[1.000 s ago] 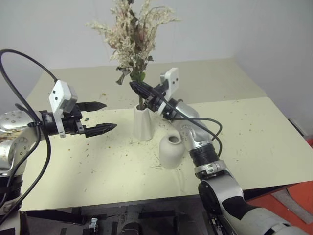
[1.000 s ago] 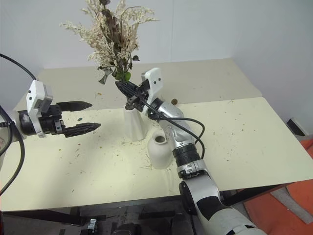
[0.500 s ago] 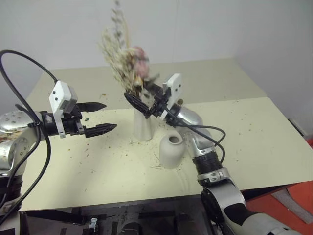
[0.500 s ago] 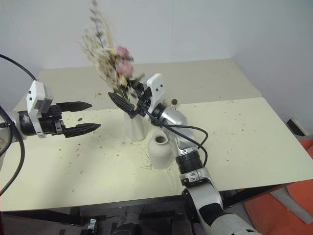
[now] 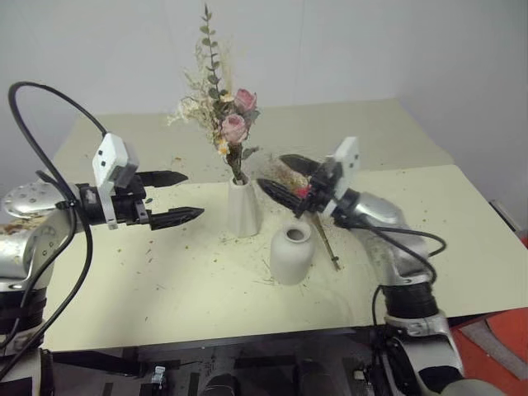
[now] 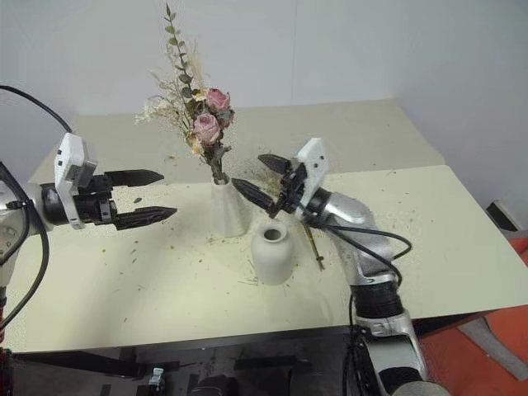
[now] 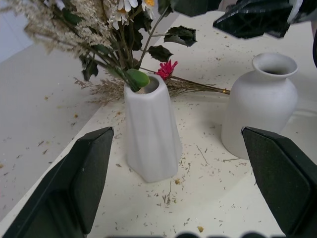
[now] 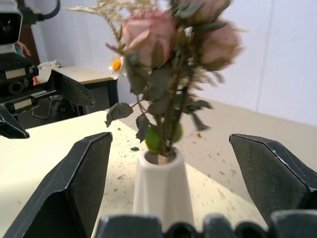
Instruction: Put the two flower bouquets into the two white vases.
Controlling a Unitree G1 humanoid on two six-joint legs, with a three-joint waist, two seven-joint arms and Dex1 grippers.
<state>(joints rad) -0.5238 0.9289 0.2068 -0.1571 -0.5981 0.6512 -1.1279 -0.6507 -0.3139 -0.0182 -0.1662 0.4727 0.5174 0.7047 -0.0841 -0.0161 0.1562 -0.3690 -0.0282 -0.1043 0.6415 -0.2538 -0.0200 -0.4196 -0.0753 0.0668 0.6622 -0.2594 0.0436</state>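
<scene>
The cream bouquet with pink roses (image 5: 228,124) stands upright in the tall slim white vase (image 5: 243,209) at mid-table. Just right of the vase and apart from it, my right gripper (image 5: 274,172) is open and holds nothing. The squat white vase (image 5: 290,254) stands in front, below that gripper, with nothing in it. The second bouquet lies flat on the table behind the vases, its magenta flower (image 7: 167,69) next to the tall vase and its stem (image 5: 327,246) running past the squat one. My left gripper (image 5: 192,195) hovers open to the left of the tall vase.
The cream tabletop (image 5: 165,280) is littered with dried plant crumbs. A second table surface (image 5: 363,124) joins it at the back. The front edge runs close below the squat vase. Orange flooring (image 5: 495,338) shows past the right corner.
My right gripper opened, let go of the cream bouquet's stems and drew back to the right. The bouquet swung and settled upright in the tall vase. The left gripper stayed put.
</scene>
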